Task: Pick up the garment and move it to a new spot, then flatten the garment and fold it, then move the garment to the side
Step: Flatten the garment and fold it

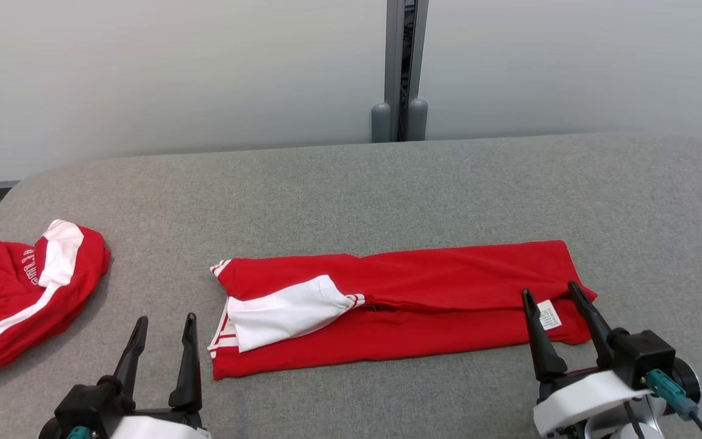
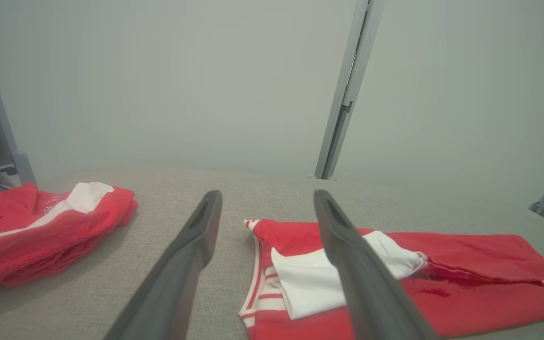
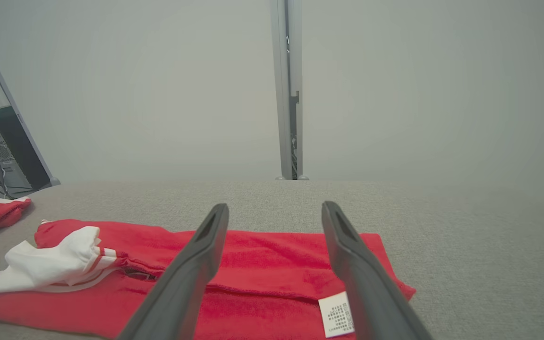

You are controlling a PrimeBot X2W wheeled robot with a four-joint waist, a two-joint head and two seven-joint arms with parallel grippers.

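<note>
The garment (image 1: pixel 424 286) is a red shirt with white, striped sleeves, lying across the grey table as a long band folded lengthwise. A white sleeve (image 1: pixel 284 311) lies on top near its left end, and a white label (image 1: pixel 549 314) shows near the right end. My left gripper (image 1: pixel 166 319) stands open just left of the garment's left end, with nothing between its fingers. My right gripper (image 1: pixel 549 289) is open over the right end, its fingers either side of the label. The left wrist view shows the garment (image 2: pixel 465 264) past the open left gripper (image 2: pixel 267 193); the right wrist view shows the garment (image 3: pixel 262 264) under the open right gripper (image 3: pixel 276 205).
A second red-and-white garment (image 1: pixel 22 292) lies crumpled at the table's left edge, also in the left wrist view (image 2: pixel 40 226). The grey table (image 1: pixel 387 183) has bare cloth behind and to the right. A pale wall with a grey post (image 1: pixel 400 73) stands behind.
</note>
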